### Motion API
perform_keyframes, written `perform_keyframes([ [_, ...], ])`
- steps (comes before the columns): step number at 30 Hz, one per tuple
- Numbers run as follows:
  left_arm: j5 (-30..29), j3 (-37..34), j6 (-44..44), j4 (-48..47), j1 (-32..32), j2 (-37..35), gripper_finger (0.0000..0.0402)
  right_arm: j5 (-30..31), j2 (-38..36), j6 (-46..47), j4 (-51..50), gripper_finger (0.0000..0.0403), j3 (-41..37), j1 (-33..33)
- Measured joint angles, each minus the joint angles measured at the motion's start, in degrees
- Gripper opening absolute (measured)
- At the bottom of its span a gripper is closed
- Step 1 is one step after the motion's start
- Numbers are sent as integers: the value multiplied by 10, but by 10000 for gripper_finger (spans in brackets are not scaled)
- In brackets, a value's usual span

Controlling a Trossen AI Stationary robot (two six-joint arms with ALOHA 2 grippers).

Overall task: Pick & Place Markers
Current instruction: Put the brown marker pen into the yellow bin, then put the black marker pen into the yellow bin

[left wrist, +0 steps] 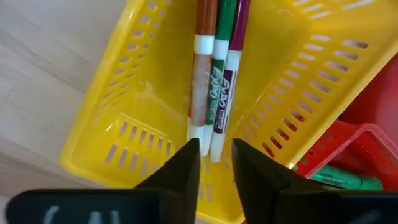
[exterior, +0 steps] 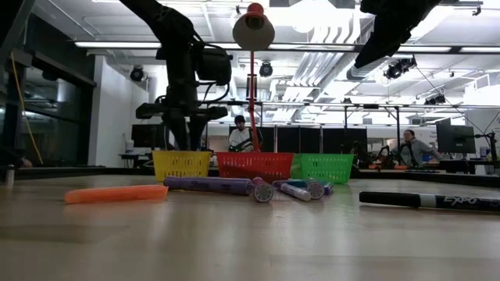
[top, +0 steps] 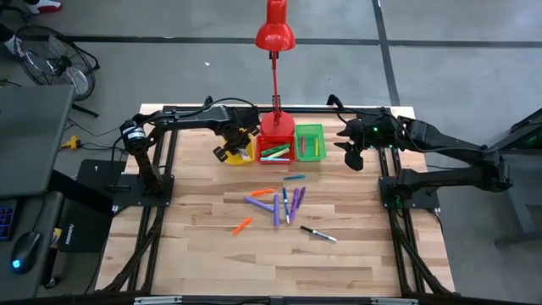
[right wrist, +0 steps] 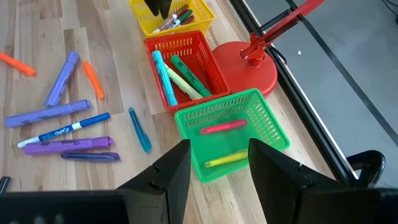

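Observation:
Three markers [left wrist: 214, 93], brown, green and maroon, lie side by side in the yellow bin [left wrist: 112, 93], leaning on its wall. My left gripper [left wrist: 216, 160] points down over that bin [top: 237, 151], open, its fingertips standing either side of the markers' white ends without touching them. More markers [top: 279, 203] lie loose on the table's middle, with an orange one [top: 242, 225] and a black one [top: 318, 234] nearer the front. My right gripper [right wrist: 217, 162] hangs open above the table beside the green bin [right wrist: 230, 134].
A red bin [top: 275, 150] with several markers stands between the yellow and green bins at the table's far edge. A red desk lamp [top: 275, 34] rises from its base [top: 277, 124] behind the red bin. People sit in the room beyond.

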Motion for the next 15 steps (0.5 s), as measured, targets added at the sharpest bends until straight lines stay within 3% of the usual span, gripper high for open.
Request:
perform_keyframes([
  [7, -4, 0, 44, 8, 0, 0, 131, -3, 0, -5, 0, 149, 0, 0],
  [15, -18, 1, 135, 5, -8, -10, 139, 3, -1, -7, -1, 149, 0, 0],
])
